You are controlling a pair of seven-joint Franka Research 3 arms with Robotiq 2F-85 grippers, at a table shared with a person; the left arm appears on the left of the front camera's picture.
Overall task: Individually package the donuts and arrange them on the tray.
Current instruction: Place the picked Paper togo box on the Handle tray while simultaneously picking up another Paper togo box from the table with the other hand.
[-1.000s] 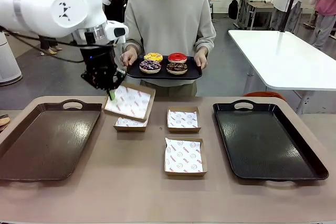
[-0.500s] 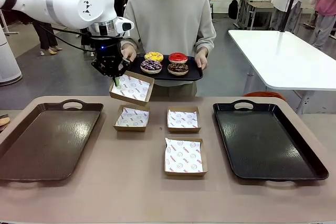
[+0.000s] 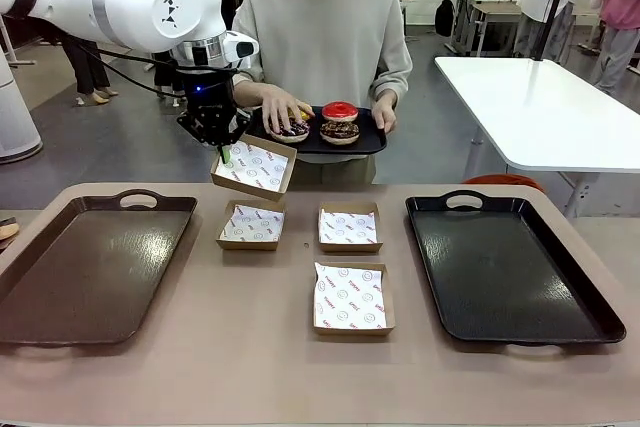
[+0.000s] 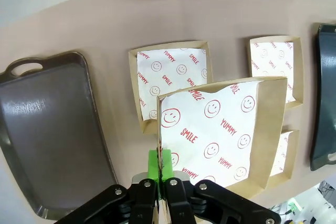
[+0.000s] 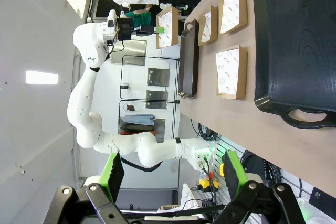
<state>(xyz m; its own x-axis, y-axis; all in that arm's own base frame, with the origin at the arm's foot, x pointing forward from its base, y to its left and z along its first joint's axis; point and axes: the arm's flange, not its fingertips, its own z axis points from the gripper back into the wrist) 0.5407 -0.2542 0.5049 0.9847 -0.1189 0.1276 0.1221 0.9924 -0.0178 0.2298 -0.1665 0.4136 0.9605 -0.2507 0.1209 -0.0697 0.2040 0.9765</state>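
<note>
**Left arm presenting a box at the serving tray.** The donuts [image 3: 339,131] lie on a small black serving tray [image 3: 372,140], which the person holds beyond the table's far edge. A red one and a chocolate one sit on its right half. The others sit on its left half, partly covered by the person's hand [image 3: 283,105].

Just beside the serving tray's left end, the left gripper [image 3: 224,153] hangs in the air. Its jaws are pinched tight on the rim of a paper-lined cardboard box [image 3: 253,167], which tilts.

Three more boxes [image 3: 349,227] rest around the middle of the table [image 3: 250,367]. They lie between a brown tray [image 3: 60,287] at the left edge and a black tray [image 3: 500,277] at the right edge. The right gripper [image 5: 173,169] stands wide open and holds nothing.

The step in hand appears to be offering the box to receive a first donut. The next move probably calls for keeping the box level and steady while a donut goes in, then carrying it to a tray without tipping.
</note>
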